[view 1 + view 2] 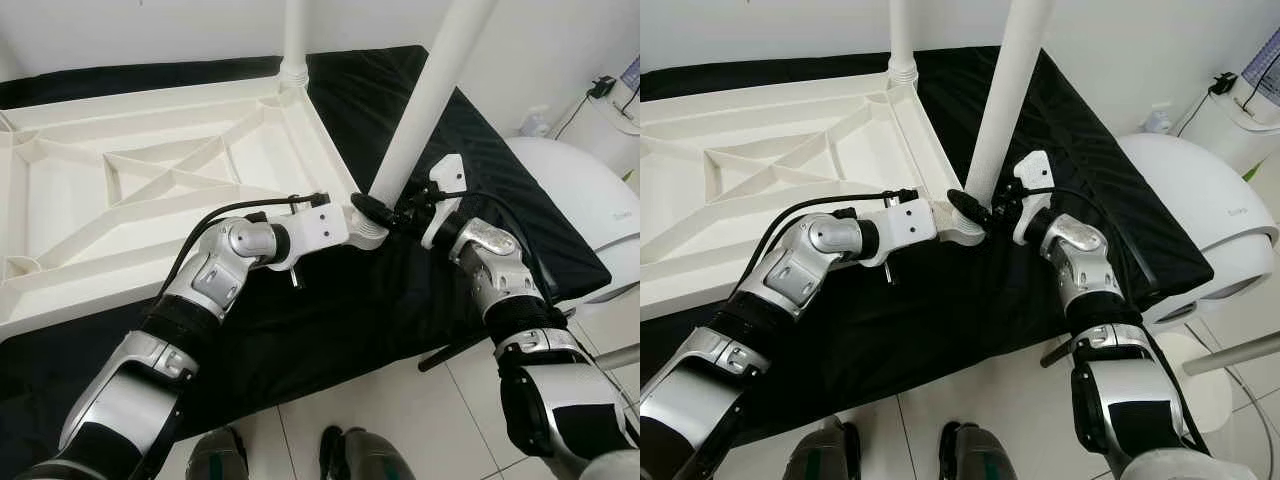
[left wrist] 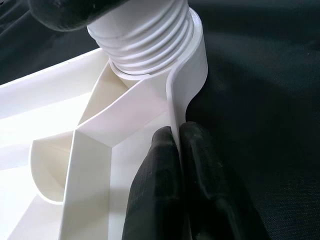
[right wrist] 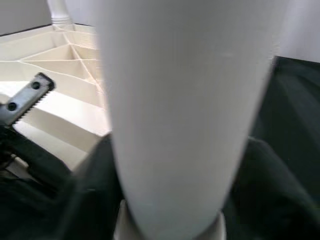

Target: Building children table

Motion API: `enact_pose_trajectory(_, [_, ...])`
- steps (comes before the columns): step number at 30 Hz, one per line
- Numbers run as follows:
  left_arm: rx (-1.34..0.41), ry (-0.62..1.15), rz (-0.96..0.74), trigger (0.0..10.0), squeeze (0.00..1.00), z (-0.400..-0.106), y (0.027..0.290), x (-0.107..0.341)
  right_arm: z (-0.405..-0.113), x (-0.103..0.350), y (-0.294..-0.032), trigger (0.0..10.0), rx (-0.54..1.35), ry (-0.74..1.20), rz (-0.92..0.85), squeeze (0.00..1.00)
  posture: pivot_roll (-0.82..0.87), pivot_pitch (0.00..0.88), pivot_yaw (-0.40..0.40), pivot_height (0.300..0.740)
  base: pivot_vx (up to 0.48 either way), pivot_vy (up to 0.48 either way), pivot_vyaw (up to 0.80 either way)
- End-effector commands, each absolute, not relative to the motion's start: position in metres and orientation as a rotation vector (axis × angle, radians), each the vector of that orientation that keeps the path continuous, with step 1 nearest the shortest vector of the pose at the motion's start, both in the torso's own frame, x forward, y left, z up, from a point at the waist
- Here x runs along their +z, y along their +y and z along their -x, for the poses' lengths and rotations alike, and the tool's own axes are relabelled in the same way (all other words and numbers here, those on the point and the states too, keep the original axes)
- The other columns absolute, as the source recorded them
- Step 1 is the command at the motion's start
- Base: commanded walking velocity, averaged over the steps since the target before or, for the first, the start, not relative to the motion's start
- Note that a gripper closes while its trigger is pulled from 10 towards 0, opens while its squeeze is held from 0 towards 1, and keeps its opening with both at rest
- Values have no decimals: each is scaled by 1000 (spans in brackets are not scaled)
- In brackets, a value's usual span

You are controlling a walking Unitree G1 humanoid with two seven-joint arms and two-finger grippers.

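In the left eye view, we are looking down on a white tabletop [image 1: 150, 190] lying upside down, ribbed underside up, on a black sheet [image 1: 330, 320] spread over a table. One white leg [image 1: 294, 45] is standing upright in the far corner socket. A second leg [image 1: 425, 100] is leaning, its lower end sitting in the near corner socket [image 1: 368, 232]. Our left gripper [image 1: 352, 222] is reaching in from the left to that corner, and our right gripper [image 1: 385, 210] is meeting the leg's base from the right. A white rounded appliance [image 1: 575, 200] is standing to the right, beyond the sheet, on the tiled floor [image 1: 400, 420].

In the right eye view, we are seeing the same layout: the leaning leg [image 1: 1005, 110] is rising from the near corner between our two wrists, with the robot's feet [image 1: 900, 455] below.

In the left wrist view, our left jaws are pressing together on the thin upright rim of the tabletop [image 2: 172, 107], one black finger [image 2: 155, 190] on each side of it, just beside the threaded end of the leg [image 2: 145, 40] seated in the socket.

In the right wrist view, the leg [image 3: 185, 100] is standing close before the camera, with our right jaws clamping it on both sides near its base; the ribbed tabletop [image 3: 65, 60] is lying behind.
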State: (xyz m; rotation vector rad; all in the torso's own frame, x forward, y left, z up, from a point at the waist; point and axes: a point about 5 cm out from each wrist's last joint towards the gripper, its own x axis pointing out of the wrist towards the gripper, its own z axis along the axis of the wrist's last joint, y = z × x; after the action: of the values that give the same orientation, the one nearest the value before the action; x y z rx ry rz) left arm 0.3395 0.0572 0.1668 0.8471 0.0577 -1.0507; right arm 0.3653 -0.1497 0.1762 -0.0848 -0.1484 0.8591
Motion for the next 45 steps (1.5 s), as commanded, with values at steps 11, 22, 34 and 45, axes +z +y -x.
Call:
enact_pose_trajectory(11, [-1044, 66, -887, 10000, 0, -338, 58, 161, -365, 171, -153, 10000, 826, -148, 62, 0, 11, 109, -43, 740, 0, 0, 0])
enact_pose_trajectory(22, [-1046, 69, -883, 10000, 0, -337, 58, 160, -364, 173, -145, 10000, 762, -175, 33, 0, 9, 114, -48, 740, 0, 0, 0])
enact_pose_trajectory(34, [-1058, 70, -882, 10000, 0, -334, 58, 158, -363, 174, -127, 10000, 617, -179, 1, 0, 15, 116, -49, 740, 0, 0, 0])
enact_pose_trajectory(45, [-1062, 74, -885, 10000, 0, -333, 59, 157, -351, 172, -108, 10000, 523, -199, -64, 0, 19, 115, -54, 740, 0, 0, 0])
